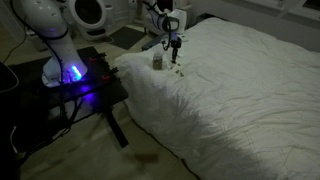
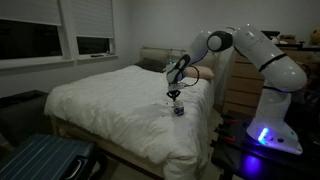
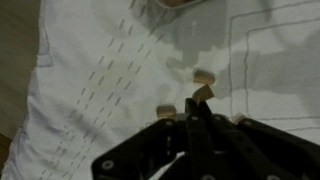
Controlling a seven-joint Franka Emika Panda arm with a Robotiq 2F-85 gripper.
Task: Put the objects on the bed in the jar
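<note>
Down low over the bed (image 1: 240, 95), close to the edge nearest the lit base (image 1: 68, 70), with the gripper (image 1: 175, 46) pointed straight at the cover. Closed, with the fingers nearly together. In the wrist view, at 6 o'clock, the dark frame of the gripper (image 3: 195, 112), tips just above the white quilted cover (image 3: 110, 80). Right at those tips, toward 12 o'clock, one of the objects (image 3: 203, 92), pinched between them. A little farther toward 12 o'clock, a second bit; at about 9 o'clock from the tips, a third, just beside the fingers. The other two on the cover, all three pale tan under this camera. Along the 9 o'clock side of that view, a strip of brownish floor (image 3: 12, 70) past the bed's edge.

In an exterior view, the jar (image 1: 157, 61) upright on the bed, at about 8 o'clock from the gripper, just beside it and not touching. Faint specks on the cover at 6 o'clock below the gripper, too small to count. In an exterior view, the jar (image 2: 180, 110) at 5 o'clock from the gripper (image 2: 175, 96), again close by and upright. Beyond the white arm (image 2: 235, 45), toward 3 o'clock, a wooden dresser (image 2: 238, 95); toward 10 o'clock, a dark window (image 2: 30, 42).
</note>
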